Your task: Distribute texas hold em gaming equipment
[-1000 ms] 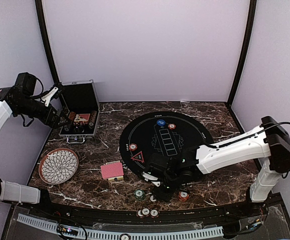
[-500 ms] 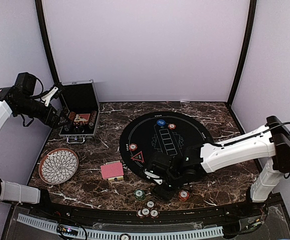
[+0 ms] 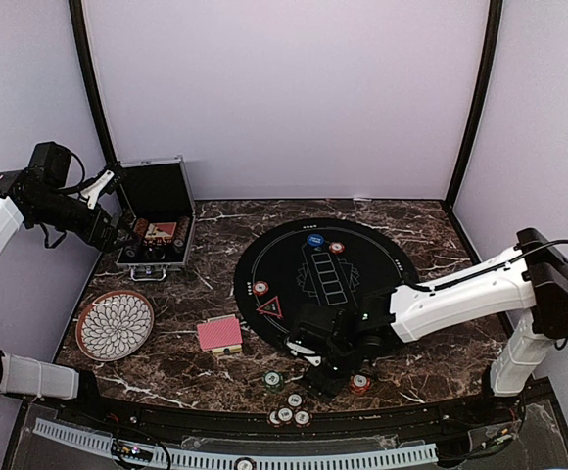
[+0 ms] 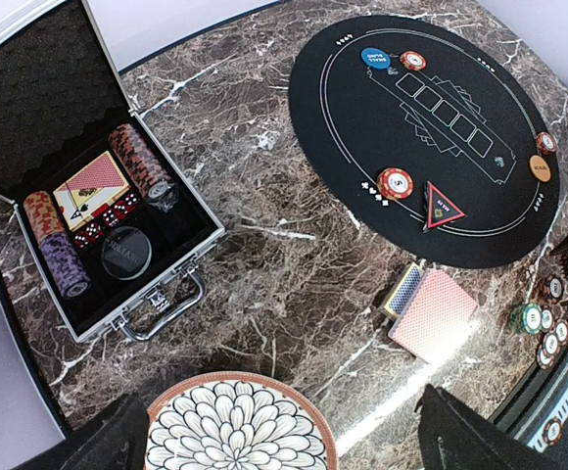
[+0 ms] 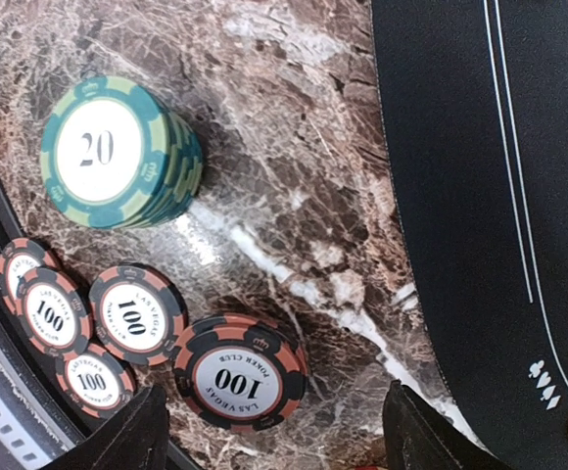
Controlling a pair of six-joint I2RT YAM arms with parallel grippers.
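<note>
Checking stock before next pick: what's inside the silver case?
The silver case lies open: three chip stacks, a card deck, red dice and a dark round disc sit in its foam tray. Anything beneath them is covered.

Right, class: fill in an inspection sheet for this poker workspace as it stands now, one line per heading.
Surface: brown marble table with a round black mat on it.
Job's things: red-backed deck beside the mat; green chip stack and red 100 chips near the front edge; blue disc and red triangle on the mat.
Clutter: patterned plate; open silver case holding more chips.
Grippers: left end effector open, raised beside the case; right end effector open over the front chips, holding nothing.
Cables: black cables on both arms, off the table.
Surroundings: lilac walls, black frame posts.
</note>
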